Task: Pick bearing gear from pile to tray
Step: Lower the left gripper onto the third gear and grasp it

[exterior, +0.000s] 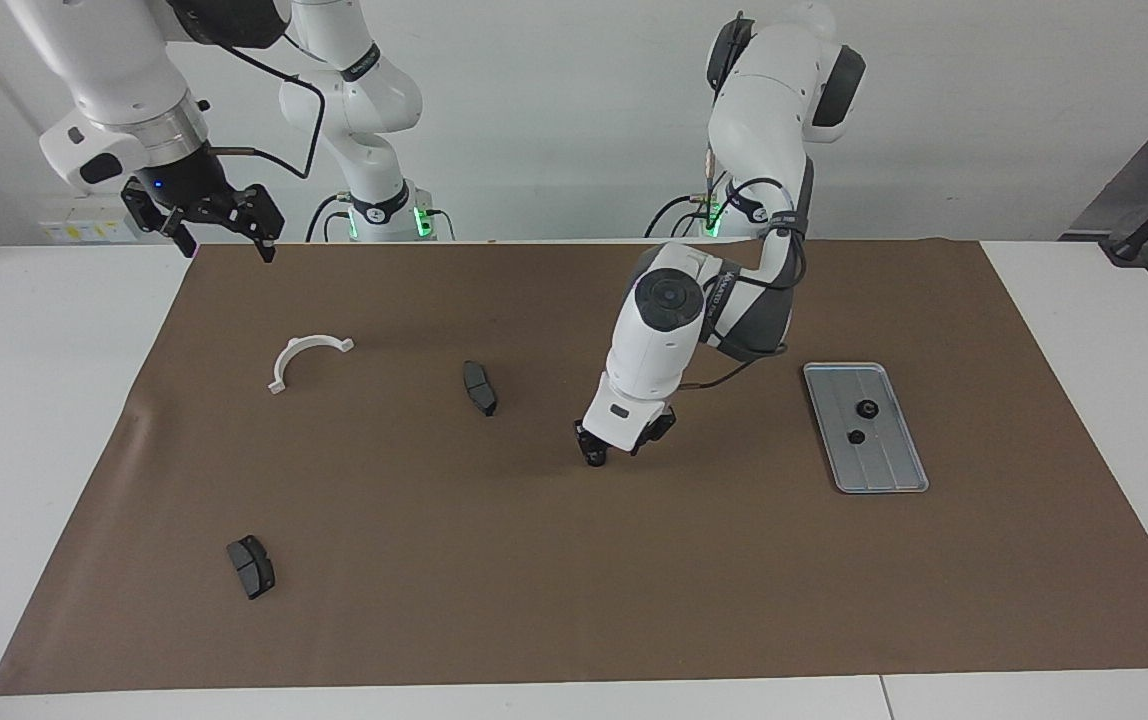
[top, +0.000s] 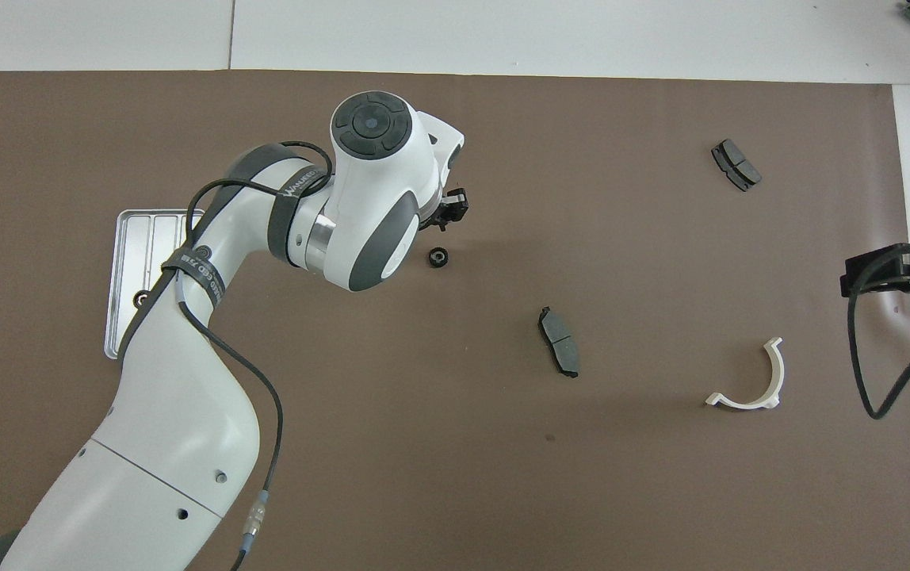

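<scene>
The desk (exterior: pixel 1084 330) carries a wide brown mat (exterior: pixel 574 600) with everything else on it. The left arm reaches out from its base so that the left hand (exterior: pixel 606 452) is low over a small black ring (top: pixel 438 258) near the mat's middle — its fingers are partly spread and not touching the ring. The right hand (exterior: pixel 219 238), fingers spread and holding nothing, hangs in the air over the mat's edge at the right arm's end, waiting. The silver tray (exterior: pixel 884 470) lies toward the left arm's end with two black rings (exterior: pixel 866 408) in it. A white half-ring bracket (exterior: pixel 306 357) lies toward the right arm's end; one dark pad (exterior: pixel 479 387) lies between bracket and ring, another (exterior: pixel 251 566) far from the robots.
</scene>
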Robot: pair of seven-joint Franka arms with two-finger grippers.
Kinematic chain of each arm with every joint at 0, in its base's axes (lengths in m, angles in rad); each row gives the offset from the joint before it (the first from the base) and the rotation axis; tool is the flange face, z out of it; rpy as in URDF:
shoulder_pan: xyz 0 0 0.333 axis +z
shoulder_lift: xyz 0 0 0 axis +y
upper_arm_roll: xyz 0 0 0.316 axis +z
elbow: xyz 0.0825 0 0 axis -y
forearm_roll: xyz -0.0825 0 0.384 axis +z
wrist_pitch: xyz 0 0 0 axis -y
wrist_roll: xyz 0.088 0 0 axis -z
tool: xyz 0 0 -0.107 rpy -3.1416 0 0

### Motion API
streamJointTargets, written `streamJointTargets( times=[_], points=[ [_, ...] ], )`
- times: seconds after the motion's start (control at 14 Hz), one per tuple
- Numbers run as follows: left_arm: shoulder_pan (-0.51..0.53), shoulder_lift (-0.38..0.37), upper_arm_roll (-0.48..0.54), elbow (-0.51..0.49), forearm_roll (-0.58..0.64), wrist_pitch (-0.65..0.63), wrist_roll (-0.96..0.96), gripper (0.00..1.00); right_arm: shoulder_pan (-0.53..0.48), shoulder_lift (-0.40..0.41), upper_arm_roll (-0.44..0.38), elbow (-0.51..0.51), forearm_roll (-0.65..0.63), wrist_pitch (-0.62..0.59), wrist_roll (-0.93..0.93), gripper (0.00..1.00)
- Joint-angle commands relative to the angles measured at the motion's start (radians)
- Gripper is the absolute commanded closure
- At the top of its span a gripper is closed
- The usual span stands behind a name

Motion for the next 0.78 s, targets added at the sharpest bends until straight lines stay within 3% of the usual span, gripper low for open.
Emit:
streamJointTargets(
  times=[0.0,0.71],
  points=[
    [-0.024,0.017,0.017,0.004,0.013,0.023,-0.021,0.45,-0.005,-0.015,-0.006,-0.015,0.013,0.001,-0.021,0.00],
    [-0.030,-0.020,0.017,-0.144,0.024,0.137,-0.067,0.45,-0.015,-0.016,-0.006,-0.018,0.018,-0.003,-0.018,0.00]
  ],
)
